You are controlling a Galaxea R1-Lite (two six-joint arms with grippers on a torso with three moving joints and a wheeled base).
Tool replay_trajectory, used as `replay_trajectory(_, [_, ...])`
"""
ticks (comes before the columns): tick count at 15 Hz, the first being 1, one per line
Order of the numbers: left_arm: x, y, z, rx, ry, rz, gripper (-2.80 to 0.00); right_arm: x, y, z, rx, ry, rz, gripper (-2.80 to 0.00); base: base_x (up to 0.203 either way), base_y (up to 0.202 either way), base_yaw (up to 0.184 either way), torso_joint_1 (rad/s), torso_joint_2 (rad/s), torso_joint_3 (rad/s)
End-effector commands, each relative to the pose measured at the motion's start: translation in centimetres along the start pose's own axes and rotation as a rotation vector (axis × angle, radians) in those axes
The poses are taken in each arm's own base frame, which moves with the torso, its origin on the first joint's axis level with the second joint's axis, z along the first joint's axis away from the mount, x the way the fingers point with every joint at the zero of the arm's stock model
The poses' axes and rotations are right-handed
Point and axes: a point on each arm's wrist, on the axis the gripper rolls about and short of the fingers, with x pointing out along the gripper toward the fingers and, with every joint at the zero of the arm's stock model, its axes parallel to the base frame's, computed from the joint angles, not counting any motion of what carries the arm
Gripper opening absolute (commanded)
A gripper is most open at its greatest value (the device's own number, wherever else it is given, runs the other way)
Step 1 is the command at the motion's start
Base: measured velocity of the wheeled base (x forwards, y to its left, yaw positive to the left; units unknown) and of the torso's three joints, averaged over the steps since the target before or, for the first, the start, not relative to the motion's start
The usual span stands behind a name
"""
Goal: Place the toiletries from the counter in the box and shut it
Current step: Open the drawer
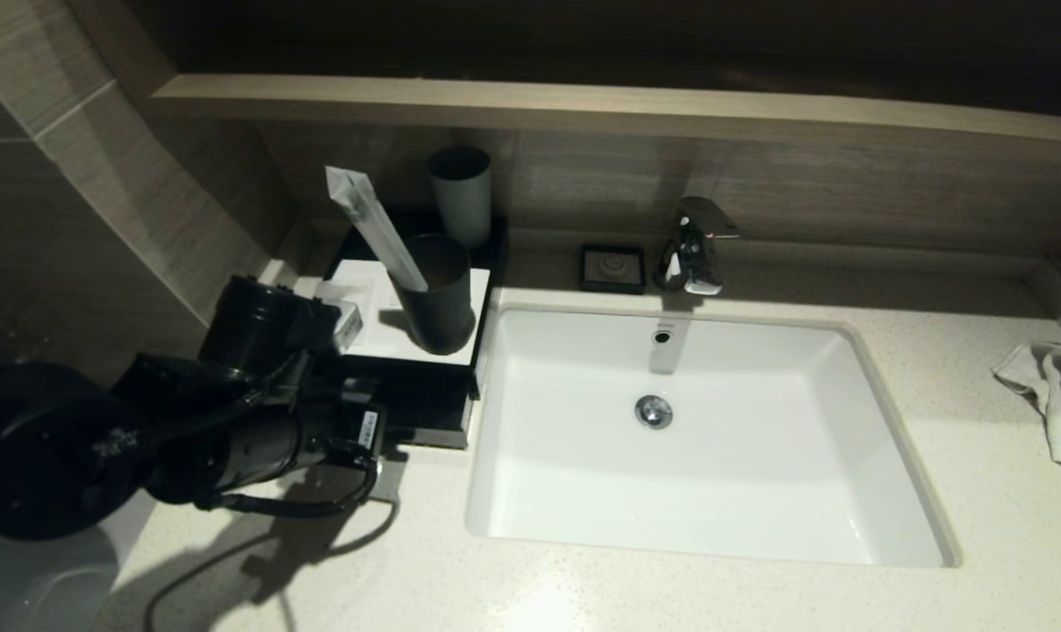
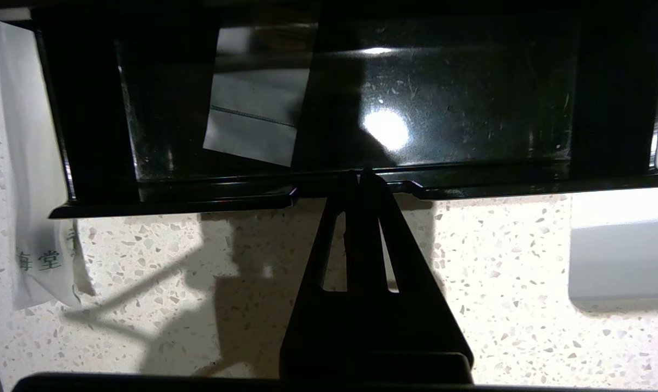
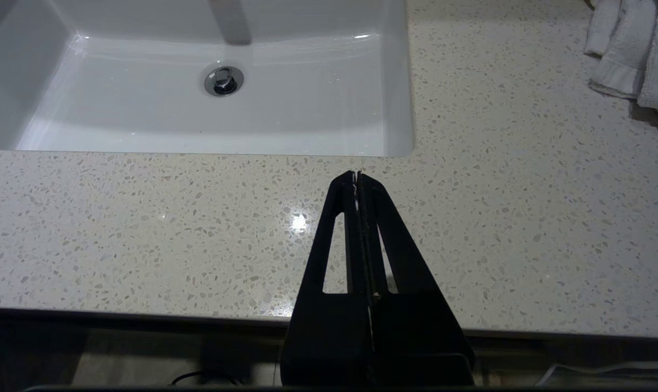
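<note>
Head camera looks down from high over the counter (image 1: pixel 635 597), sink (image 1: pixel 714 491) central. Left wrist camera sits low behind the left gripper (image 2: pixel 362 175), close on the box (image 2: pixel 361 188) ahead. Right wrist camera trails the right gripper (image 3: pixel 357 175), sharing sink and towel (image 3: pixel 633 49) beyond.

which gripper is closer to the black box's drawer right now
Left. The left gripper, shut, has its tips at the notch of the box drawer's front edge; the right gripper is over bare counter beside the sink.

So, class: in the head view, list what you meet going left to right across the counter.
Left arm → black box → small black dish → tap → white towel.
</note>
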Motion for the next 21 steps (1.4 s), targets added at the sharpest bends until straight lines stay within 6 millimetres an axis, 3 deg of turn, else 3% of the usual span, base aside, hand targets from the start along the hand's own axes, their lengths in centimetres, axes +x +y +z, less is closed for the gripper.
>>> replay_trajectory(1, [1.1, -0.3, -0.4, 0.007, 0.033, 0.005, -2.8, 0.0, 0.0, 0.0, 0.001, 0.0, 0.0, -2.8, 0.0, 0.0, 0.0, 0.0, 0.0, 0.0])
replay_trajectory(9, [2.6, -0.7, 0.0, 0.012, 0.049, 0.008, -2.8, 0.0, 0.0, 0.0, 0.001, 0.0, 0.0, -2.8, 0.0, 0.0, 0.0, 0.0, 0.0, 0.0])
replay_trajectory(16, [1.2, -0.2, -0.7, 0.02, 0.085, 0.013, -2.8, 0.0, 0.0, 0.0, 0.001, 0.0, 0.0, -2.8, 0.0, 0.0, 0.0, 0.0, 0.0, 0.0])
replay_trajectory(21, [-0.4, 0.4, -2.3, 0.023, 0.107, 0.012, -2.8, 0.0, 0.0, 0.0, 0.001, 0.0, 0.0, -2.8, 0.0, 0.0, 0.0, 0.0, 0.0, 0.0])
